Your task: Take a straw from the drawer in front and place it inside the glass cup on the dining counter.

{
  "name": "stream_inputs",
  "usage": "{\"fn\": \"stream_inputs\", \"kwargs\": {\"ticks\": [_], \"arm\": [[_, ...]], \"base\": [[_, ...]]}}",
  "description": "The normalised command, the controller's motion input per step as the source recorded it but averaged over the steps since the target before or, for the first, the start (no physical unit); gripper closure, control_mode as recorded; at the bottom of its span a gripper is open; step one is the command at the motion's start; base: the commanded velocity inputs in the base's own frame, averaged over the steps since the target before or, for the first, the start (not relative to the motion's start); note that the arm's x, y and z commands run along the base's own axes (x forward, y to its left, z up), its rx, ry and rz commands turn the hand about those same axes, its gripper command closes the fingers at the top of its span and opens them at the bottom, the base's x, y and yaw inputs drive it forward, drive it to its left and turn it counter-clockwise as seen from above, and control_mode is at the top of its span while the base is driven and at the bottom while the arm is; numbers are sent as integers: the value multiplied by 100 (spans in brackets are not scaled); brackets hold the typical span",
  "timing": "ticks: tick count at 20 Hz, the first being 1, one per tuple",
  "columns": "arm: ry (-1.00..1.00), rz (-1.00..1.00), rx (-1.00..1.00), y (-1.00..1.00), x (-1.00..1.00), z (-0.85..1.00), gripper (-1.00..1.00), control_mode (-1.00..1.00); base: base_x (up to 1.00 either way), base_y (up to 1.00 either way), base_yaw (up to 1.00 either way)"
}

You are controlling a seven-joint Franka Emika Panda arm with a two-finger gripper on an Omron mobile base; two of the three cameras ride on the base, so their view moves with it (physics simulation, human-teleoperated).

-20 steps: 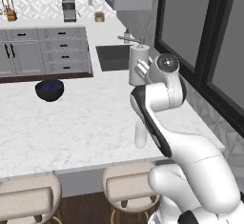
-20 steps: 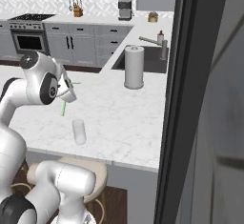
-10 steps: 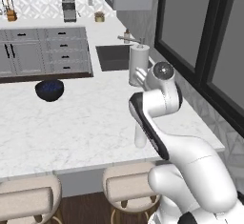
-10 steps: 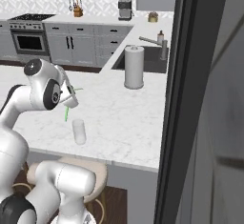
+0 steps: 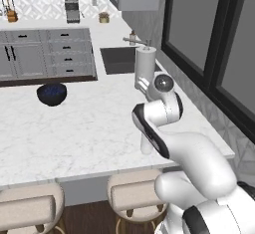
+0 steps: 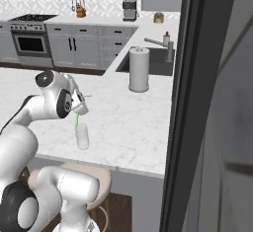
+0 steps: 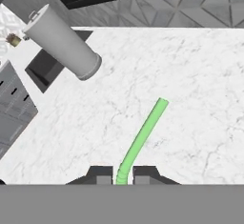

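Hand view: my end effector (image 7: 122,174) is pinched on the straw (image 7: 143,137) near its bend, low centre. It looks light, thin and bendable, so I'd grip gently above the glass cup (image 6: 82,136).

Gripper (image 6: 80,108) sits above the dining counter (image 6: 128,122), closed on the straw (image 7: 140,139), which runs out ahead of the claw over the counter surface. Glass cup (image 6: 82,136) stands on the counter directly below the claw, near the front edge. Paper towel roll (image 6: 139,70) stands beyond and to the right of the claw, just before the sink (image 6: 153,63). Bowl (image 5: 52,93) rests on the counter well left of the claw. 2 stools (image 5: 132,195) sit under the counter edge.
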Motion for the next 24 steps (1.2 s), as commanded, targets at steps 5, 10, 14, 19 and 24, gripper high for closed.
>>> {"fn": "stream_inputs", "kwargs": {"ticks": [5,10,14,19,24], "arm": [[0,0,0,0,40,-17,100,-100],[0,0,0,0,11,-22,100,-100],[0,0,0,0,12,-23,100,-100],[0,0,0,0,27,-12,100,-100],[0,0,0,4,10,-7,100,-100]], "base": [[0,0,0],[0,0,0],[0,0,0],[0,0,0],[0,0,0]]}}
